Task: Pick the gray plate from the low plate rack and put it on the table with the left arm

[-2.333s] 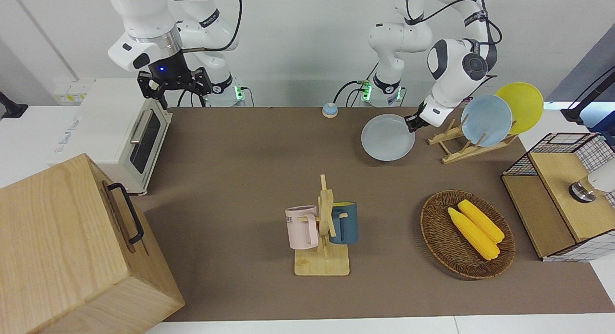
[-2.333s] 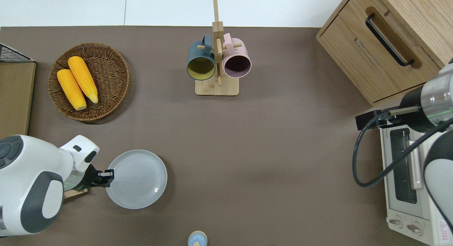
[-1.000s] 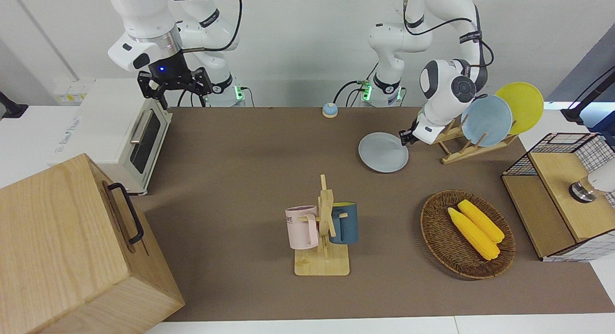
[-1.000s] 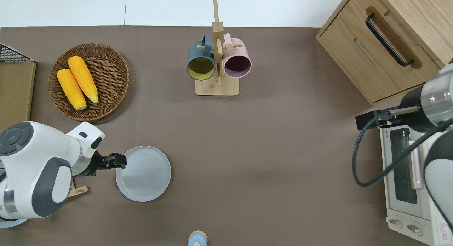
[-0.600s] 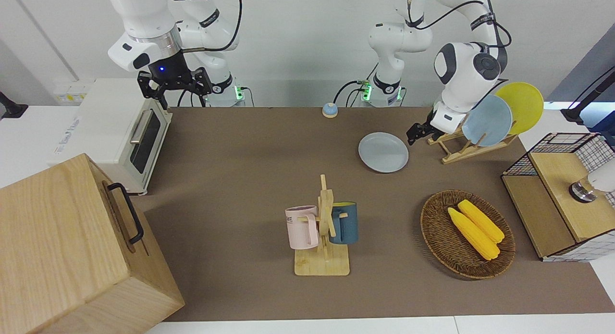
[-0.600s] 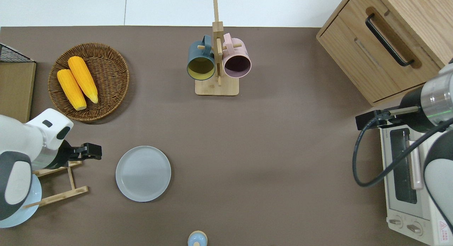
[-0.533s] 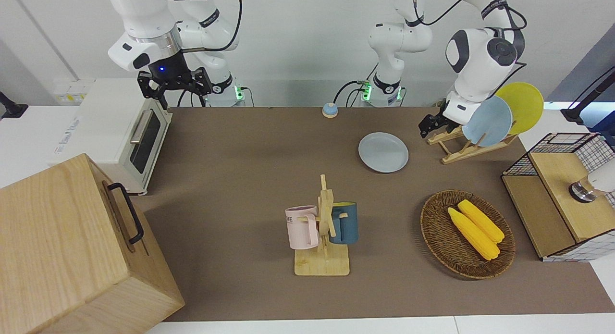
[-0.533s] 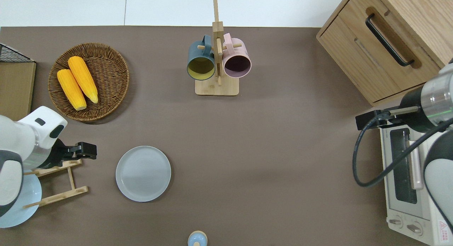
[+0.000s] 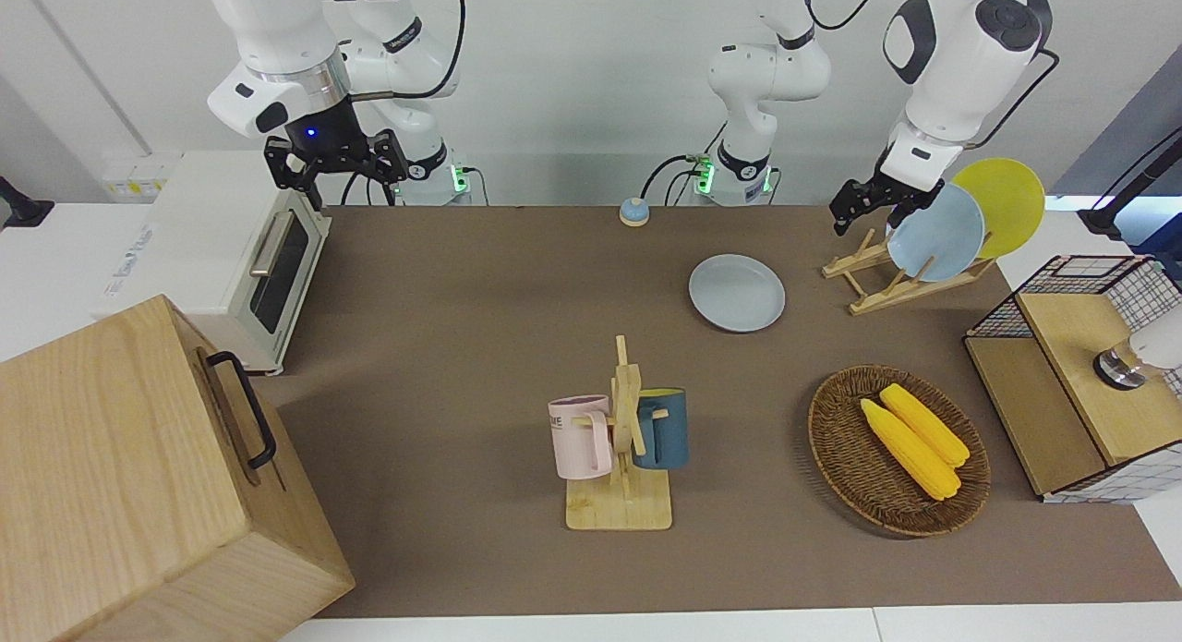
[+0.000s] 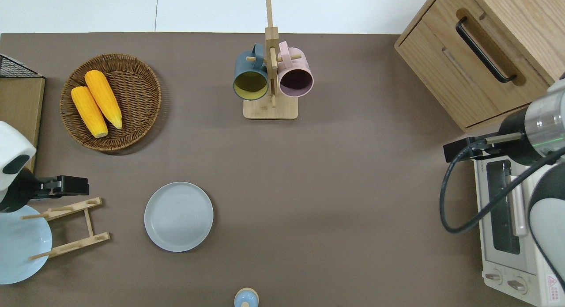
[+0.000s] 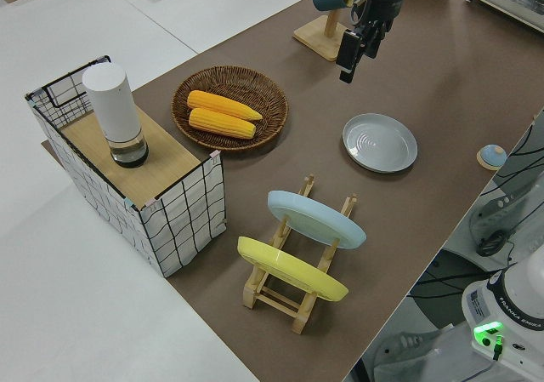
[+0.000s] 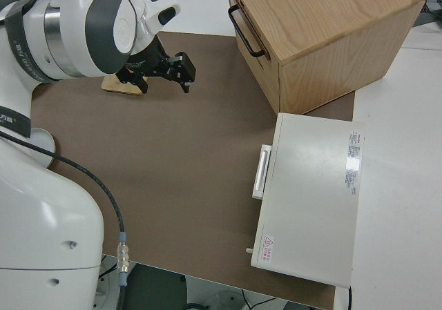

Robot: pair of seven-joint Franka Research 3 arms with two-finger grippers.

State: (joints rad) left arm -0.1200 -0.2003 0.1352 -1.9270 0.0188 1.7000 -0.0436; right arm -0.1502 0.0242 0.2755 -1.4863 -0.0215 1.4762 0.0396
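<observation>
Plate lies flat on the table; our left claw hangs open, empty, at its 10 o'clock; we lift clear of the rack.

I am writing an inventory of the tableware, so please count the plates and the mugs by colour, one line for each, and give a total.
Gray plate, flat on the table: 1
Light blue plate, in the low plate rack: 1
Yellow plate, in the same rack: 1
Pink mug, on the mug stand: 1
Dark blue mug, on the same stand: 1
Total: 5
</observation>
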